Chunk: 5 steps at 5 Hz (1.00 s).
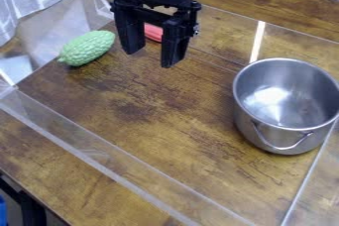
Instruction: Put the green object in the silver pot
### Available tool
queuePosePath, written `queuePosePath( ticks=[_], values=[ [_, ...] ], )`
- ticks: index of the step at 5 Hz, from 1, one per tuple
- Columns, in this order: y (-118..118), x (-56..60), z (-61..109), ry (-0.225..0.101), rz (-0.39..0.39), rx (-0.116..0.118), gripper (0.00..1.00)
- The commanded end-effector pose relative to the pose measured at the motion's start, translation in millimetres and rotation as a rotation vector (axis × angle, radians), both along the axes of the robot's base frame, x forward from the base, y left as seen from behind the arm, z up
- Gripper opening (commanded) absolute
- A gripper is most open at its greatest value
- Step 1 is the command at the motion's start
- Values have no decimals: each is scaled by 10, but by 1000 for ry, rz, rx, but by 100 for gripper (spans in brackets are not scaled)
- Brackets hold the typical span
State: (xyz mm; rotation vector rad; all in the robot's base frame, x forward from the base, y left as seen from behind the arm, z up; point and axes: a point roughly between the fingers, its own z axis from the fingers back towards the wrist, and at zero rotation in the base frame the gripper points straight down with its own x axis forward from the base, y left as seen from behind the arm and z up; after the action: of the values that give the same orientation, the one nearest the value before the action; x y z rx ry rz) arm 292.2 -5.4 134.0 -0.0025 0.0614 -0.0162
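Observation:
The green object (pixel 87 48) is a light-green bumpy oval lump lying on the wooden table at the far left. The silver pot (pixel 286 103) stands upright and empty at the right, with a small loop handle at its front. My black gripper (pixel 153 52) hangs above the table to the right of the green object, apart from it. Its two fingers (pixel 131 40) are spread and nothing is between them. The pot is well to the right of the gripper.
A thick pinkish-red object (pixel 155 33) lies behind the gripper, mostly hidden by it. The wooden table (pixel 172 131) has a clear raised border along its front and left edges. A tiled wall stands at the back left.

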Motion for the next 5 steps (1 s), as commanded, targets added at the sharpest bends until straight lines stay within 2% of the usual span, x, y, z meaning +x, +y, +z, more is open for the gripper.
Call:
queuePosePath(
  ticks=[1, 2, 3, 5],
  values=[
    [14, -12, -105, 26, -13, 2, 100],
    [235, 0, -116, -2, 6, 15, 100],
    [197, -26, -182, 16, -7, 19, 100],
    [401, -38, -398, 28, 23, 34, 100]
  ],
)
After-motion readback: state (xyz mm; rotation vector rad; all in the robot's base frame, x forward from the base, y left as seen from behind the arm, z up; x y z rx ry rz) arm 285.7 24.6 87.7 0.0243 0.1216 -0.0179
